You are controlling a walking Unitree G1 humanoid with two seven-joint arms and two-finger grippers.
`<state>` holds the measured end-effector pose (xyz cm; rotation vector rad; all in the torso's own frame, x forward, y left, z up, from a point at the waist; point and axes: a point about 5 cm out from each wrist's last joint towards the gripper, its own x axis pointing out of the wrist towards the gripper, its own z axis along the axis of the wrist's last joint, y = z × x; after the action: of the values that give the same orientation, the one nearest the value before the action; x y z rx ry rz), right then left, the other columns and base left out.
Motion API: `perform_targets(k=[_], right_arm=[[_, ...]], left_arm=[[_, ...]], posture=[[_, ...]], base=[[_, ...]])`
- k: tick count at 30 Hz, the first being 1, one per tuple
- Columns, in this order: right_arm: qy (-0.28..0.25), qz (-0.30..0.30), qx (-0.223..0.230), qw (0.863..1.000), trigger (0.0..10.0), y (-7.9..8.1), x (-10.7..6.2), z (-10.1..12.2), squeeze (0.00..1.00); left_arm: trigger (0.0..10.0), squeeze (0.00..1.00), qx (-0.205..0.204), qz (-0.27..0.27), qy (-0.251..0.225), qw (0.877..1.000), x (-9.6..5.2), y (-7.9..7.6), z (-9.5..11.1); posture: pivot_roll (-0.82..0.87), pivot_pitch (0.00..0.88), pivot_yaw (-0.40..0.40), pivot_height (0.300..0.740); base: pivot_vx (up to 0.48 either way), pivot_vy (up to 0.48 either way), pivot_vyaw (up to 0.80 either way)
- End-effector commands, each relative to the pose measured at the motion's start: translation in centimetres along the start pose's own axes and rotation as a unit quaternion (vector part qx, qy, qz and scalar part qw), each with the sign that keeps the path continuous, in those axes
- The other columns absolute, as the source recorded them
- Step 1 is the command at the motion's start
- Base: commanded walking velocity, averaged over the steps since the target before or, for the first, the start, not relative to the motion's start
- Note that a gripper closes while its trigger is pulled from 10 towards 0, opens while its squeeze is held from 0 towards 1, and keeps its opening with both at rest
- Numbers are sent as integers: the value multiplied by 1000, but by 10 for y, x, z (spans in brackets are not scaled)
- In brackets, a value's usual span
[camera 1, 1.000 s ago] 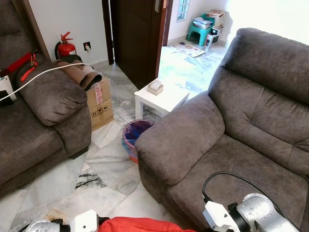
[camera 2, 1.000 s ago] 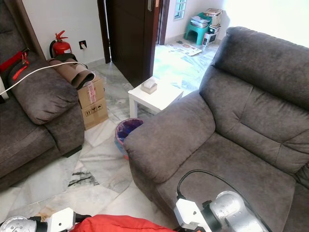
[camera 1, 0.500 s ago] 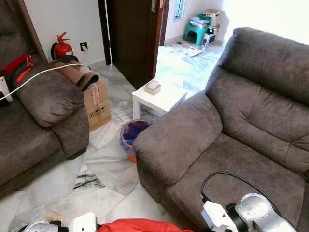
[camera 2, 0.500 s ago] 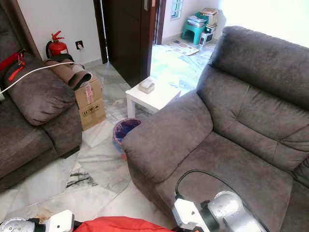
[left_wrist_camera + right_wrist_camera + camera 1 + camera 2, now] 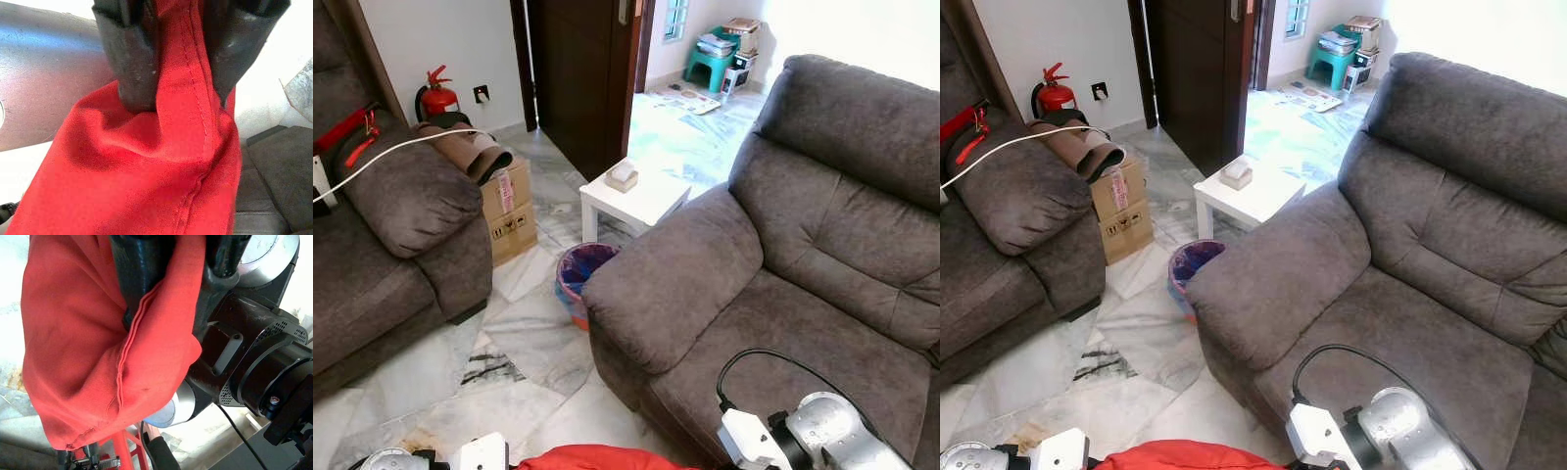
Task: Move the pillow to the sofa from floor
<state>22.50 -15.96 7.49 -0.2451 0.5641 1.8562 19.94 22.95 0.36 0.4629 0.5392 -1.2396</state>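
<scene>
Carried the pillow [image 5: 161,161] clear of the floor [image 5: 529,343], low at the bottom edge of the head views, between the two silver forearms. Pinched it from both ends: left gripper [image 5: 181,93] closed hard on a seam of the red cloth, right gripper [image 5: 168,318] clamped likewise on a bunched fold, with cloth squeezed between the fingers on each side.

Against the view of a second back, saw the whole room slide a little to the left in the head views. Put that down to the camera's shift, not the furniture's. Set the big grey sofa [image 5: 783,323] on the right a shade more central as a result, with its armrest and seat straight ahead of the right forearm. Found the table [image 5: 641,201], the bin [image 5: 582,274], the box [image 5: 514,201] and the second sofa [image 5: 391,225] unchanged relative to one another. Showed slightly less red at the bottom edge than before.

Judged the lift as done, the approach as under way, the drop-off as not yet made. Found the seat bare and close — probably called for only a short reach forward and to the right before opening both grippers together. Worth watching the black cable [image 5: 773,357] looped above the right wrist in front of the seat, and the armrest edge, both apt to snag the hanging cloth.
</scene>
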Motion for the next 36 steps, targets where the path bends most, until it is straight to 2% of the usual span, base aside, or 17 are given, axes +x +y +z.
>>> perform_targets(k=[1,8,21,27,29,32,33,34,35,36], right_arm=[[-21,5,-34,999,10000,-3,-1,13,0],[-21,4,-34,999,10000,-4,-1,14,0],[-26,-2,-35,999,10000,-6,3,13,0],[-26,-4,-35,999,10000,-6,4,12,0],[-33,-18,-38,999,10000,-8,7,11,0],[-73,-66,-33,995,10000,-16,8,14,0],[-106,-109,-23,988,10000,-23,8,15,0],[-106,-109,-23,988,10000,-23,8,15,0],[-120,-128,-18,984,10000,-26,7,14,0],[-133,-170,-7,976,10000,-32,7,10,0]], left_arm=[[0,0,5,-24,2,1000,3,-5,1],[0,0,3,-19,0,1000,1,-2,3],[0,0,3,-21,4,1000,2,-5,3],[0,0,8,-15,-9,1000,4,-5,8],[0,0,10,14,-30,999,6,1,15],[0,0,4,87,-82,993,7,17,32],[0,0,7,167,-112,980,6,33,45],[0,0,7,167,-112,980,6,33,45],[0,0,7,199,-123,972,6,39,50],[3216,0,1,260,-135,956,5,50,58]], posture=[[171,109,-77,740],[171,111,-76,740],[175,97,-72,740],[174,92,-70,740],[174,89,-70,740],[176,88,-72,740],[182,93,-74,740],[182,93,-74,740],[182,93,-74,740],[186,95,-76,740]], base=[[0,0,0],[0,0,0],[0,0,0],[0,0,0],[0,0,0],[0,0,0],[0,0,0],[0,0,0],[0,0,0],[0,0,0]])
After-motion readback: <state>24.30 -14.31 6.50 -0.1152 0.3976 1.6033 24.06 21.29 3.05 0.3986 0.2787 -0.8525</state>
